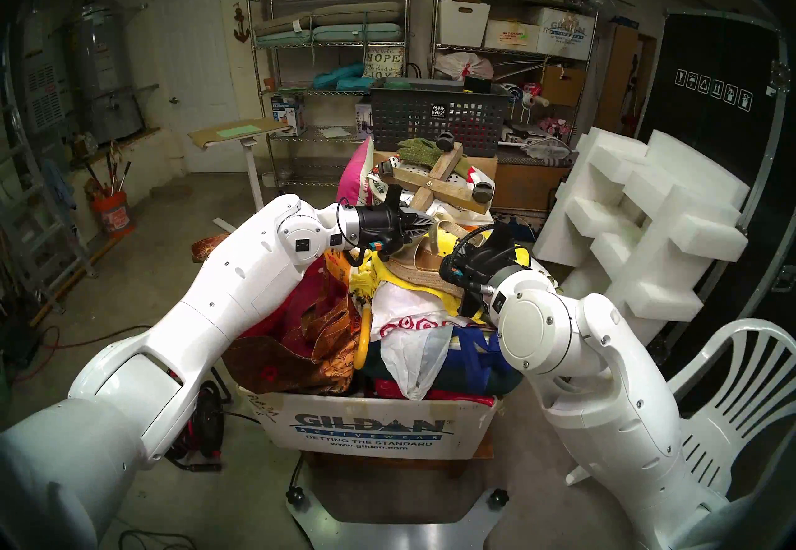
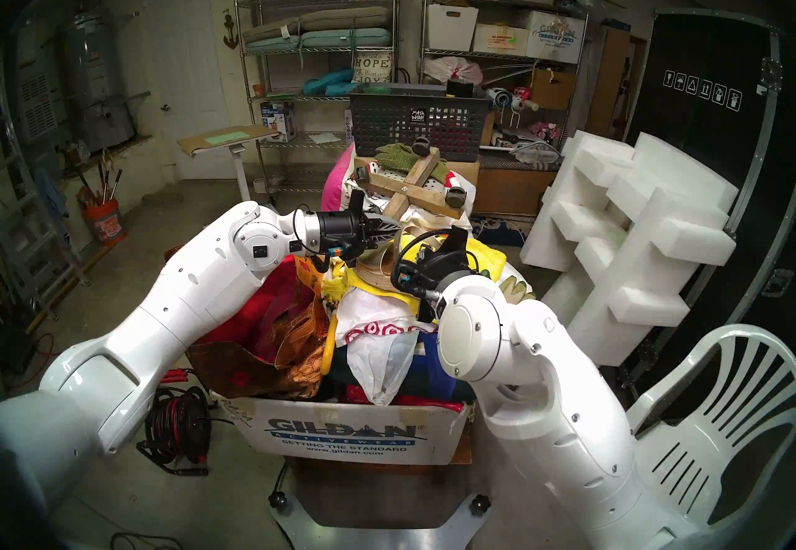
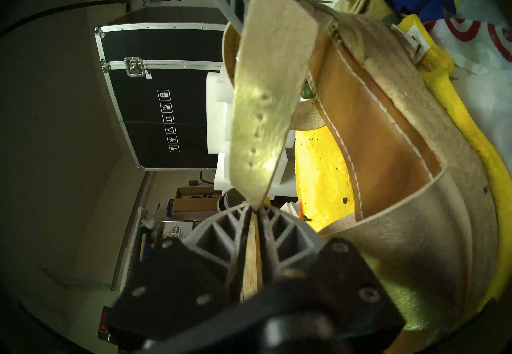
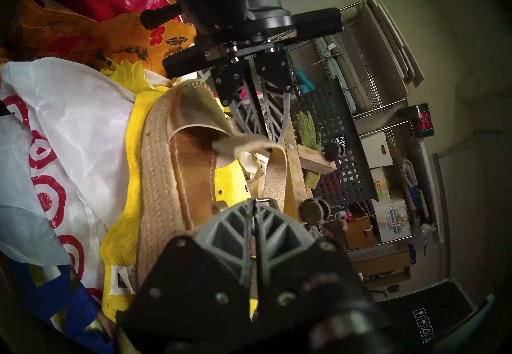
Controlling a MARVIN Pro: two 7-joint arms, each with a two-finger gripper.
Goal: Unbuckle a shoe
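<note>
Pinching strap tip point(image 3: 256, 198), left gripper point(image 3: 253, 208) should pull straight; right gripper point(image 4: 253, 202), lower centre, clamps buckle point(image 4: 261, 200) steady.

The shoe point(image 1: 424, 267) sits atop a heaped cardboard box point(image 1: 379, 428), hemmed by a yellow cloth point(image 4: 130, 156) and white plastic bag point(image 4: 63, 123). Behind it an upturned wooden caster frame point(image 1: 439, 183) and dark mesh basket point(image 1: 435, 118) block the far side. Room above seems open, though both hands crowd it.
</note>
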